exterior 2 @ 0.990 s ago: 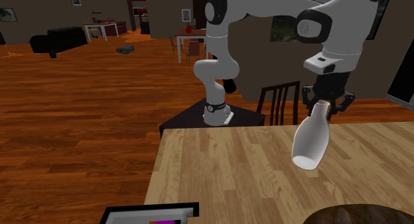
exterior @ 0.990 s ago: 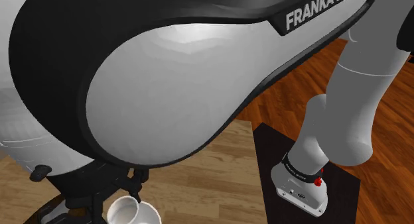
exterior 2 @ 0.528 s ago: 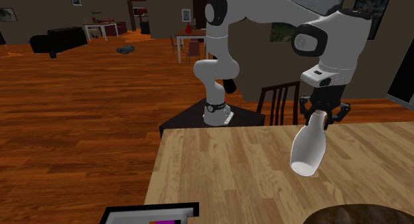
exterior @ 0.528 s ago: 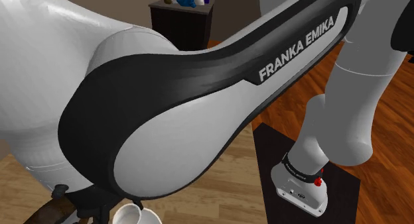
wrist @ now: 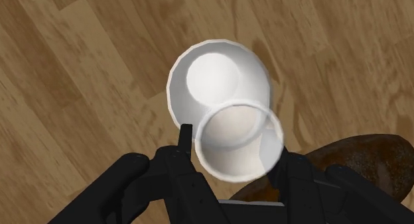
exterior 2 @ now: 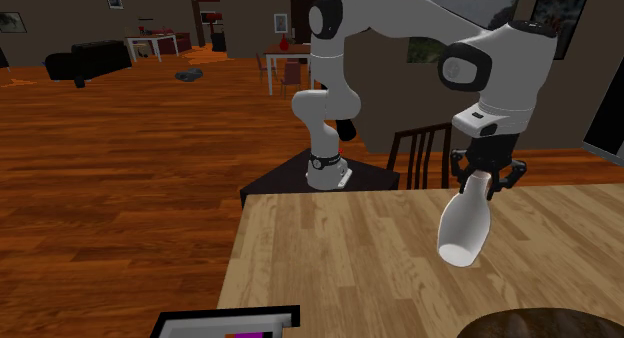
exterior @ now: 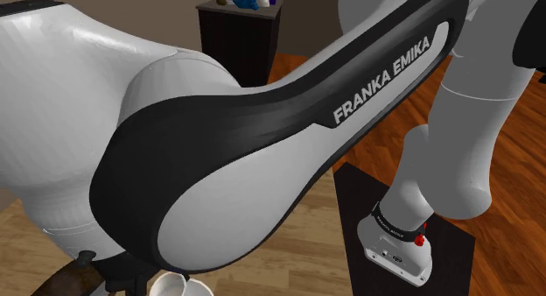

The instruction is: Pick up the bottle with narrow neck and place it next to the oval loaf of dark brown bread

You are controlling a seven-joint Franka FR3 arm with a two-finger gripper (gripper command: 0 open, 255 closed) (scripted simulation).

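Lowering is the step in hand, as I judge it: the pincer [exterior 2: 485, 181] is closed on the narrow neck of the white bottle [exterior 2: 465, 226], which hangs clear above the wooden worktop [exterior 2: 330, 256] with nothing under its base. The bottle's wide body points down and is tilted a little, its base swung toward the second exterior view's left. The dark brown loaf [exterior 2: 535, 324] lies on the worktop at that view's bottom edge, nearer the camera than the bottle and slightly to its right. In the wrist view the bottle's round mouth sits between the black fingers, and the loaf's mottled crust shows just past the bottle's outline. The pick looks done and the placing already begun. The next move calls for further descent onto bare wood beside the loaf, not onto the crust. The tilt should be taken out on the way down, so the base lands flat before the fingers part; released leaning, the bottle would probably topple.
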